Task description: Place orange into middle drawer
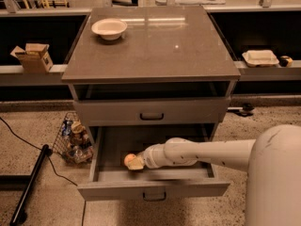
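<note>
Grey cabinet (155, 51) with a smooth top stands in the middle of the view, and a white bowl (109, 28) sits near the back left corner of this top. Under the top there is an open gap, then a closed drawer front (197, 111) with a dark handle (151, 116). Below it the middle drawer (188, 188) is pulled out far, with a small loop handle (154, 196) in the centre of its front.

The white robot arm (207, 152) reaches in from the right side, low over the drawer tray. The gripper (136, 163) is inside the middle drawer, in the left half and close to the front wall. The orange (127, 159) is at the tip of the gripper, touching it, also inside the drawer and just above or on the tray floor. I cannot tell whether the gripper grips the orange or only touches it.

On the floor left of the cabinet stands a wire basket (61, 142) with small packets in it. A cardboard box (32, 57) lies on the left shelf, and a white container (260, 57) on the right shelf. A black pole (28, 187) lies across the speckled floor at the lower left.
</note>
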{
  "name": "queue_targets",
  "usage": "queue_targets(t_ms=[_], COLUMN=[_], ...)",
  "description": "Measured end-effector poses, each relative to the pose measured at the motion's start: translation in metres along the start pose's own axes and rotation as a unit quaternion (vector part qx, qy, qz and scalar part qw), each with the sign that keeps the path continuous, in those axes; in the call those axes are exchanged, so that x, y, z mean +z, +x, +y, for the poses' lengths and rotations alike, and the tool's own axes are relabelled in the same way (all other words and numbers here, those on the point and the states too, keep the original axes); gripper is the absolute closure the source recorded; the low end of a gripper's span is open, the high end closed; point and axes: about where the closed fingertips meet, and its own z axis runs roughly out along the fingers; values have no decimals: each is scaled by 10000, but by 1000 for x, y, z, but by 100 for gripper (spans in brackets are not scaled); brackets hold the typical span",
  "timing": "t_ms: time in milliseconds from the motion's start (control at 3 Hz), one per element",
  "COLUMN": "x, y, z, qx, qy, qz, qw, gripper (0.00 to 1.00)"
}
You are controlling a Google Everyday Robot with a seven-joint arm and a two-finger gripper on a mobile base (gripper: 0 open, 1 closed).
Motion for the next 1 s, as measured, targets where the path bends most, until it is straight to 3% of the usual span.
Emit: queue_targets(t_ms=[667, 1000], x=[19, 16], y=[0, -1], z=[-9, -13], qx=[94, 134], qy=[-190, -234], qz=[-54, -123], qw=[9998, 9996], gripper=[13, 0])
